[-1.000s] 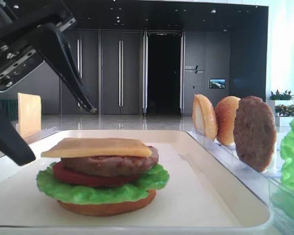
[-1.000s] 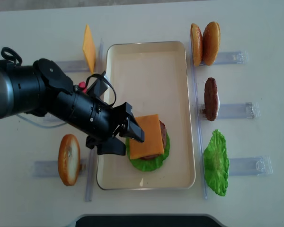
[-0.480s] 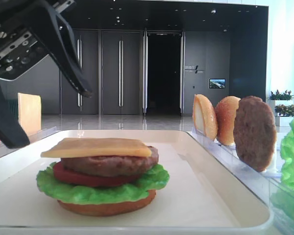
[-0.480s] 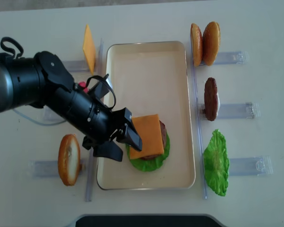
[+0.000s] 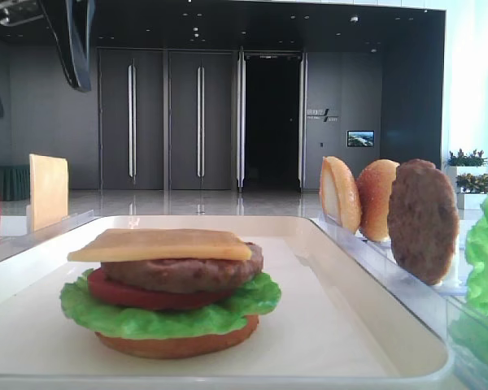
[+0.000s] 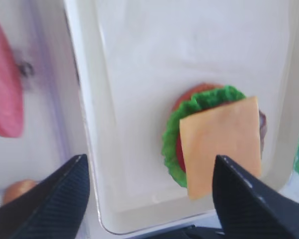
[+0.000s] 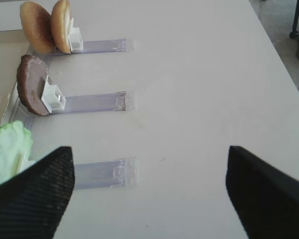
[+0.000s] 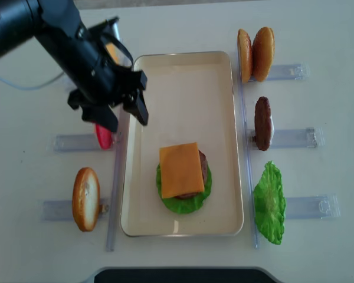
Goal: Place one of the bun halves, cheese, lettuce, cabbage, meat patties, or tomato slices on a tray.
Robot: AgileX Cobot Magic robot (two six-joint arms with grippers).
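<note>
On the cream tray (image 8: 183, 88) stands a stack: bottom bun (image 5: 175, 343), lettuce (image 5: 163, 313), tomato slice (image 5: 114, 290), meat patty (image 5: 183, 272) and a square cheese slice (image 8: 180, 170) flat on top. My left gripper (image 8: 125, 119) hangs open and empty above the tray's left rim, well apart from the stack. In the left wrist view the cheese (image 6: 222, 144) lies ahead of the open left gripper (image 6: 149, 199). My right gripper (image 7: 149, 189) is open over bare table, right of the racks.
Clear racks flank the tray. On the right they hold two bun halves (image 8: 255, 54), a patty (image 8: 262, 122) and lettuce (image 8: 269, 202). On the left stand a cheese slice (image 5: 48, 191), a tomato slice (image 8: 104, 137) and a bun half (image 8: 86, 198).
The left gripper has risen and drawn back from the stack toward the tray's far left side, staying open. The cheese stays on top of the stack.
</note>
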